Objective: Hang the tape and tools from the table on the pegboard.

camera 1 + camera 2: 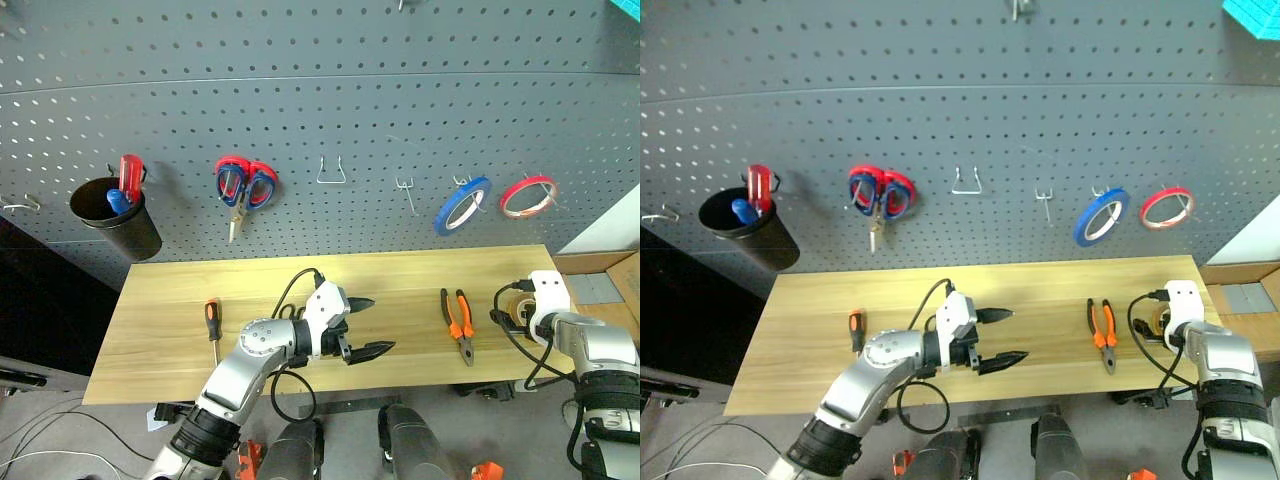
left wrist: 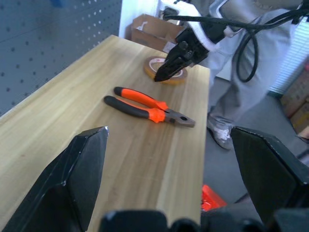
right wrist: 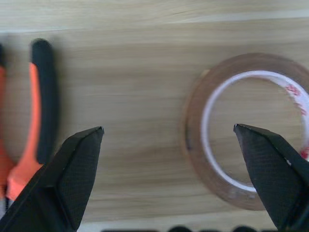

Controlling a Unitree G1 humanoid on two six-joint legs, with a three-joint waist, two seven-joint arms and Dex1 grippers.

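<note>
The tape (image 3: 198,145), a thin yellowish ring, lies flat at the right end of the table (image 1: 400,272). My right gripper (image 3: 168,128) hangs open just above it, one finger over the ring's hole and the other over bare wood beside the pliers. The orange-and-black pliers (image 1: 458,322) lie left of the tape. A slim screwdriver (image 1: 212,328) lies toward the table's left. My left gripper (image 1: 376,325) is open and empty over the table's middle front, pointing right toward the pliers (image 2: 145,106). The dark grey pegboard (image 1: 320,90) rises behind the table.
On the pegboard hang a black cup (image 1: 118,220) with a red-handled screwdriver, red-and-blue scissors (image 1: 243,188), a blue tape ring (image 1: 461,203) and a red tape ring (image 1: 528,196). Two bare hooks (image 1: 332,172) (image 1: 405,190) are between them. Cardboard boxes (image 1: 612,272) sit past the table's right end.
</note>
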